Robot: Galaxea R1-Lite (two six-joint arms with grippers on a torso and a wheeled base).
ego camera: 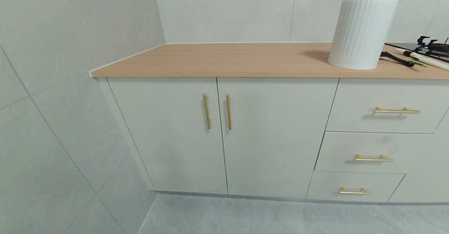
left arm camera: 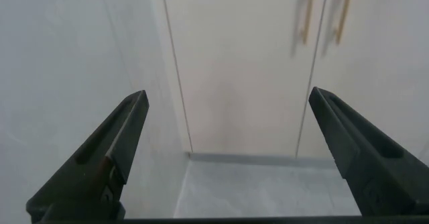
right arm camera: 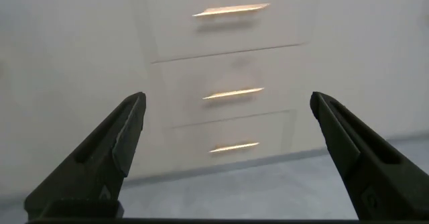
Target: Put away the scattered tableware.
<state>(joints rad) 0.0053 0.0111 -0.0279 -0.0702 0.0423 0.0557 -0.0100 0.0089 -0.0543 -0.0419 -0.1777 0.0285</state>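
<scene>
Pale grey matt tiles cover the walls (ego camera: 52, 86) and floor (ego camera: 280, 216). A smooth off-white cabinet (ego camera: 273, 139) fills the corner under a flat wood-grain worktop (ego camera: 228, 58). The left gripper (left arm camera: 226, 95), spread wide and empty, frames the foot of two plain doors (left arm camera: 234, 83), with their slim brass bars (left arm camera: 305, 13) beyond its fingertips. The right gripper (right arm camera: 226, 96), equally wide and empty, frames three stacked drawers (right arm camera: 268, 70) with horizontal brass pulls (right arm camera: 232, 93). A white ribbed cylinder (ego camera: 361, 34) stands upright on the worktop. The tableware (ego camera: 417, 57), thin dark and pale sticks, lies just beside it, above those drawers and apart from both jaws.
</scene>
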